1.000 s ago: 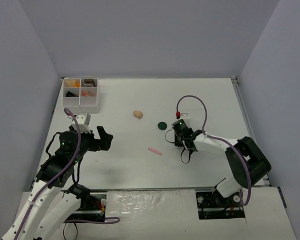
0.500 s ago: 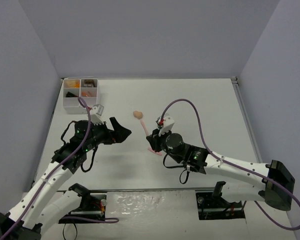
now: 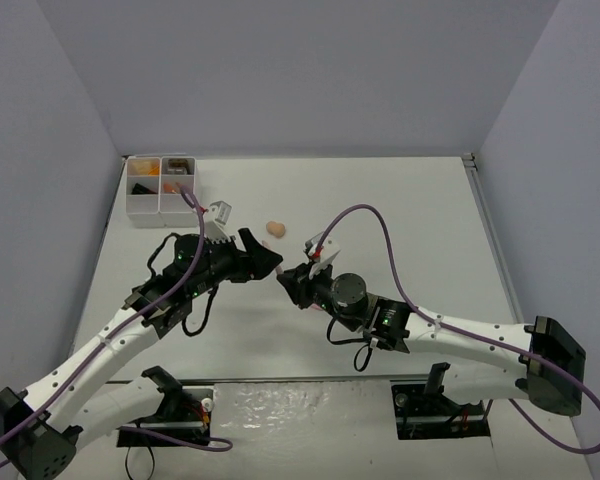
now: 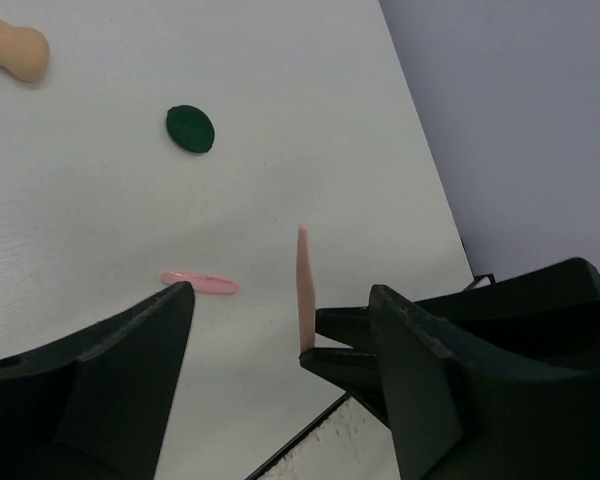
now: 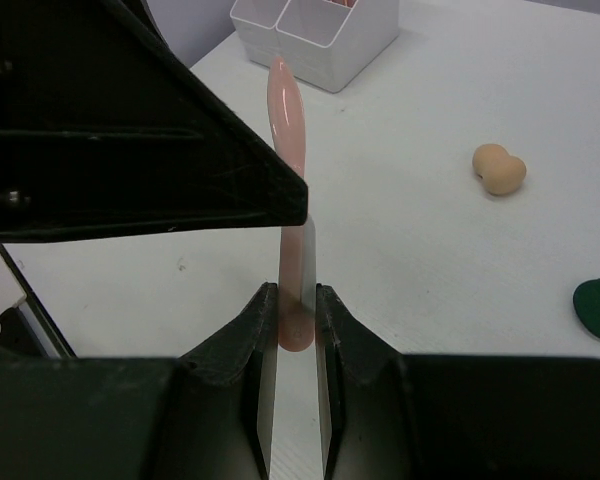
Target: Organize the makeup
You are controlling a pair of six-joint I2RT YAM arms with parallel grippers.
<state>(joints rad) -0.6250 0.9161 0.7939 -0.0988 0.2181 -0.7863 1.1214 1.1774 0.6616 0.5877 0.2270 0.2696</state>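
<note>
We see the right gripper closed on the lower end of a pink stick, its two fingers pinching it from either side. The stick is held at a slant, closer to level than upright, above the white table, near the middle of its width, not resting on it.

The left gripper meets it there. Its jaws stand apart, one finger on each side of the stick. In the left wrist view there is a gap on both sides, the stick closer to the finger on the right of that view. We cannot see either finger touching it.

A second pink stick lies flat on the table just beyond the left gripper. Farther out lie a dark-green round compact and a beige sponge, well apart from each other.

The white compartment box sits at the far left corner of the table, well apart from both grippers. Its two far compartments hold orange items and a brown item; we cannot make out more of them.
</note>
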